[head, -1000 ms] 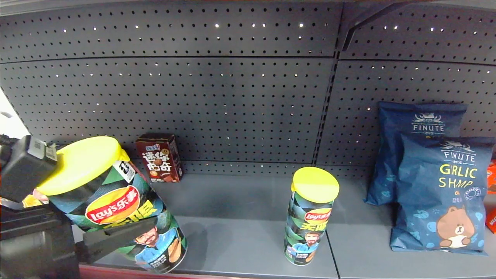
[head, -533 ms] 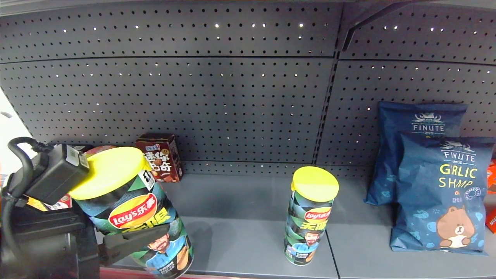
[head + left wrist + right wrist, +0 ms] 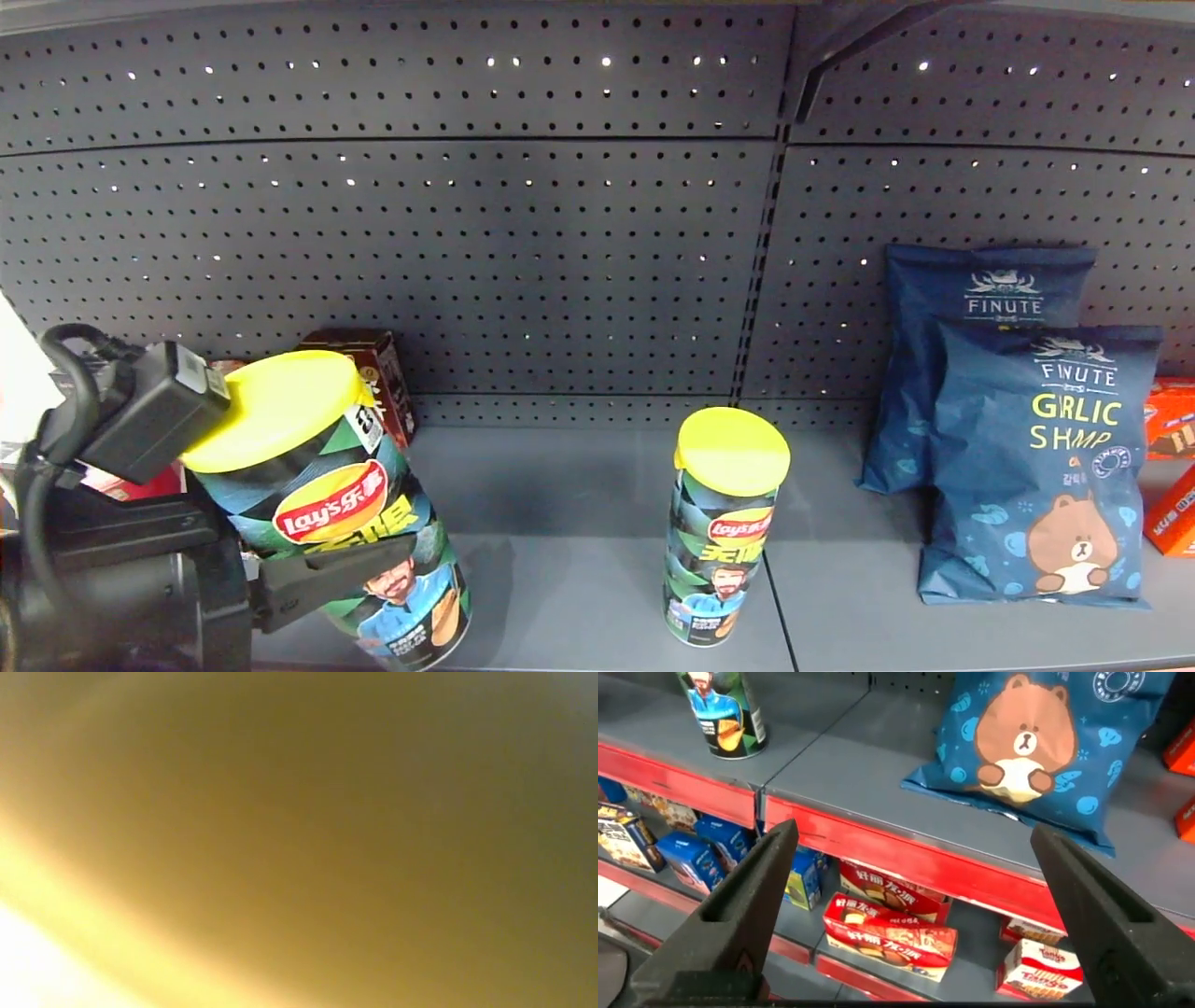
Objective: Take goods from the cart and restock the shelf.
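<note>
My left gripper (image 3: 359,560) is shut on a chips can (image 3: 327,495) with a yellow lid, dark green body and red logo. It holds the can tilted over the left front of the grey shelf (image 3: 579,579); one black finger (image 3: 327,577) crosses its lower body. The can's lid (image 3: 299,840) is a yellow blur close to the left wrist camera. A second, matching can (image 3: 724,532) stands upright mid-shelf. My right gripper (image 3: 915,924) hangs open in front of the shelf's red edge (image 3: 878,831), below the bear bag (image 3: 1036,747), holding nothing.
A brown box (image 3: 378,373) stands at the back behind the held can. Two blue snack bags (image 3: 1027,457) lean on the pegboard at right, orange boxes (image 3: 1172,467) beyond them. Bare shelf lies between the two cans. The lower shelf holds boxed goods (image 3: 887,929).
The left gripper carried the can rightward and inward over the shelf. The head camera shifted slightly, so the whole scene slid left.
</note>
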Controlling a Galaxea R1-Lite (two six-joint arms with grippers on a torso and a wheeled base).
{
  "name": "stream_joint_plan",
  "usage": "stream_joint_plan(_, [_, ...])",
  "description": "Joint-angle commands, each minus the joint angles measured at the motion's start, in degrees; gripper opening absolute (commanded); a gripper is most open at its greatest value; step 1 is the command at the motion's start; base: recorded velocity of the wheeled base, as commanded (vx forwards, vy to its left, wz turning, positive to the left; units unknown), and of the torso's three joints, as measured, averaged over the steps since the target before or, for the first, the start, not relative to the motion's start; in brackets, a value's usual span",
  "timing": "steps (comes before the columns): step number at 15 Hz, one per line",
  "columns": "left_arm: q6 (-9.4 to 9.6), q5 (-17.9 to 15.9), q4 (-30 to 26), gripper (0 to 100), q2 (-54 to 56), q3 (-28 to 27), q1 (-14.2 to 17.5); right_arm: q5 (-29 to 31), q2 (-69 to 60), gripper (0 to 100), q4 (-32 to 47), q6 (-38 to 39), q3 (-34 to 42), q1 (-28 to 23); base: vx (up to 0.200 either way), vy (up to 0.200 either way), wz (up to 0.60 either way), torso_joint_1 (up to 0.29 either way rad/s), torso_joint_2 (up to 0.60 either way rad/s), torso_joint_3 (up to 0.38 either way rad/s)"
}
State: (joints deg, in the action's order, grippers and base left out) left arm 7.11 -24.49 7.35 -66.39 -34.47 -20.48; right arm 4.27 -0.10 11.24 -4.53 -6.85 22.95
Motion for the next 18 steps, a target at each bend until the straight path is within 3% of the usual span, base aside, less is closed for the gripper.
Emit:
stream_joint_plan(1, [0.01, 0.06, 0.12, 0, -1.73, -1.82, 0.09, 0.04, 0.10, 100, 0.01, -0.39, 0.00, 0.07, 0.000, 0.000, 0.00, 0.000, 0.00, 0.000])
stream_joint_plan(3, [0.10, 0.06, 1.44, 0, -6.56, -5.87, 0.53, -0.14, 0.10, 100, 0.01, -1.00, 0.08, 0.07, 0.000, 0.000, 0.00, 0.000, 0.00, 0.000])
stream_joint_plan(7, [0.36, -0.56, 6.89, 0, -15.26, -8.68, 0.44, -1.98, 0.10, 100, -0.17, -1.00, 0.08, 0.07, 0.000, 0.000, 0.00, 0.000, 0.00, 0.000])
stream_joint_plan(9, [0.28, -5.22, 11.55, 0, -20.18, -10.09, 0.44, -1.98, 0.10, 100, -0.34, -1.18, 0.17, 0.07, 0.000, 0.000, 0.00, 0.000, 0.00, 0.000])
stream_joint_plan(12, [0.72, -6.10, 12.51, 0, -25.98, -14.66, 0.00, -1.89, 0.10, 100, -0.34, -1.71, 0.17, 0.07, 0.000, 0.000, 0.00, 0.000, 0.00, 0.000])
stream_joint_plan(16, [8.71, -9.17, 12.51, 0, -35.30, -20.19, 0.18, -1.54, 0.10, 100, -0.34, -1.71, 0.17, 0.07, 0.000, 0.000, 0.00, 0.000, 0.00, 0.000])
stream_joint_plan(18, [9.77, -9.17, 12.51, 0, -38.46, -22.92, 0.00, -1.45, 0.10, 100, -0.34, -1.62, 0.17, 0.07, 0.000, 0.000, 0.00, 0.000, 0.00, 0.000])
